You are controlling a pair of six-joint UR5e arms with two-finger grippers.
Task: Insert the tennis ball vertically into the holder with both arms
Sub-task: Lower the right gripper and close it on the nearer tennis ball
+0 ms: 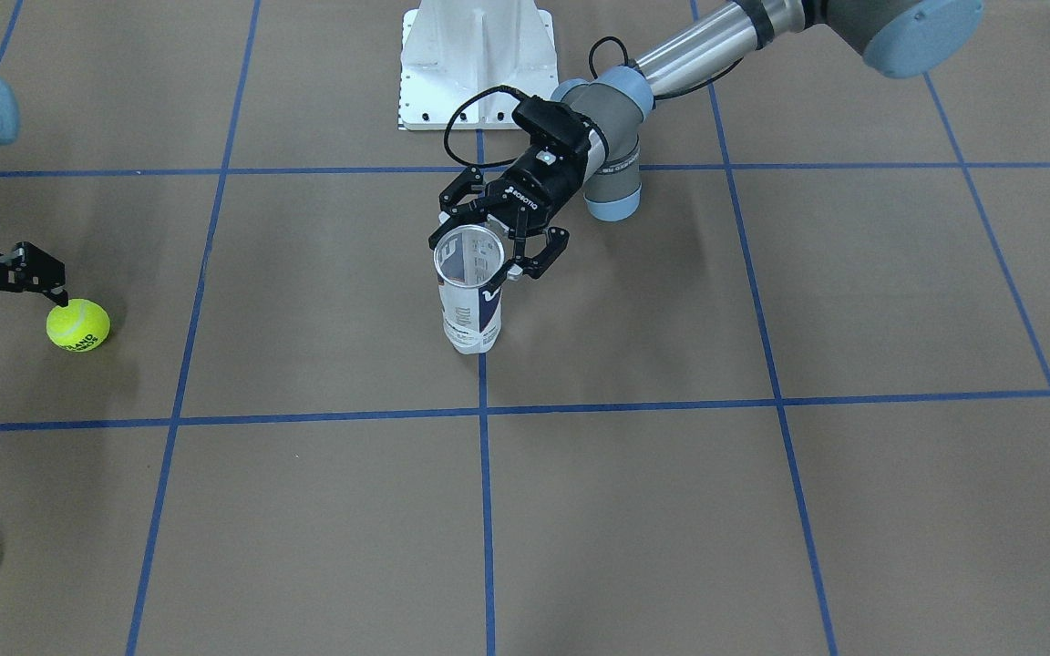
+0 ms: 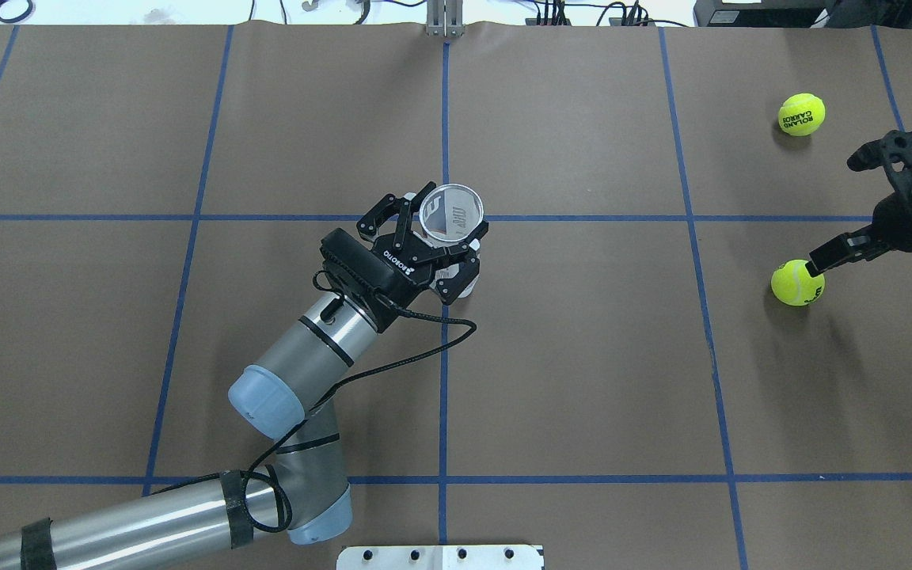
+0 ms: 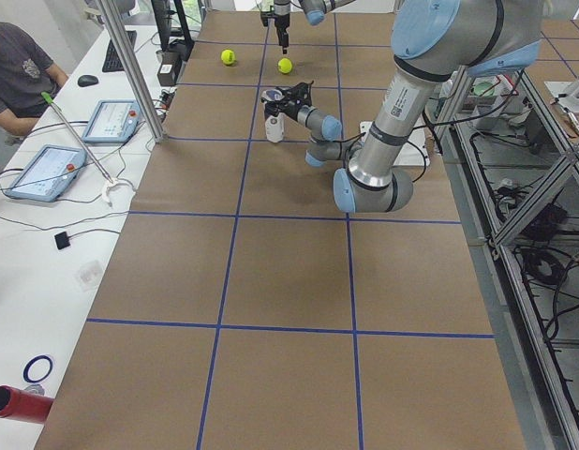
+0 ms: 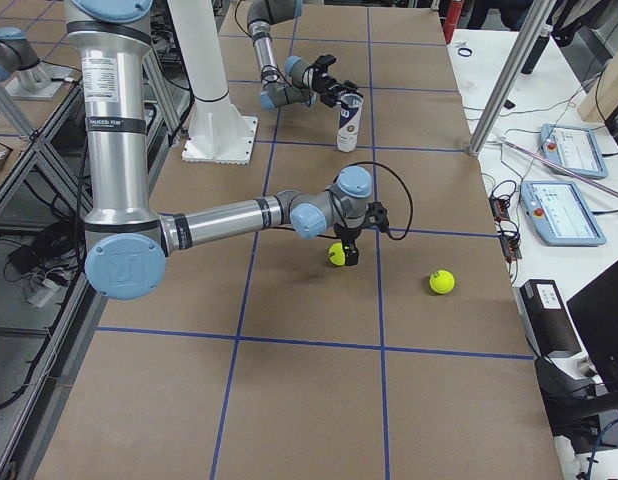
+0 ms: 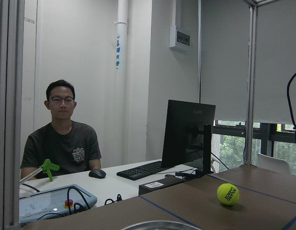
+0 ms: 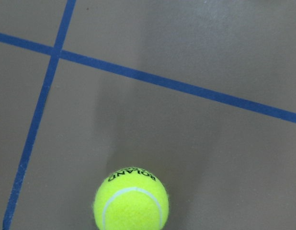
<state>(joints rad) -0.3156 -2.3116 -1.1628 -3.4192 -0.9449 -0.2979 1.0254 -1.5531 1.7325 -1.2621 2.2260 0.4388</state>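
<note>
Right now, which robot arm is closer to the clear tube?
The left. Its gripper has its jaws around the clear tube near the rim. The right gripper is far off, over a tennis ball.

Your brown paper-covered table (image 2: 583, 380), gridded with blue tape, carries the upright clear plastic holder (image 2: 450, 215), two yellow-green tennis balls (image 2: 796, 283) (image 2: 801, 114), far right, and a white pedestal base (image 1: 477, 64).

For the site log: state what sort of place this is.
Likely a robotics lab: a taped-grid table, two robot arms, operator tablets on a side desk, and a person seated at a monitor.
</note>
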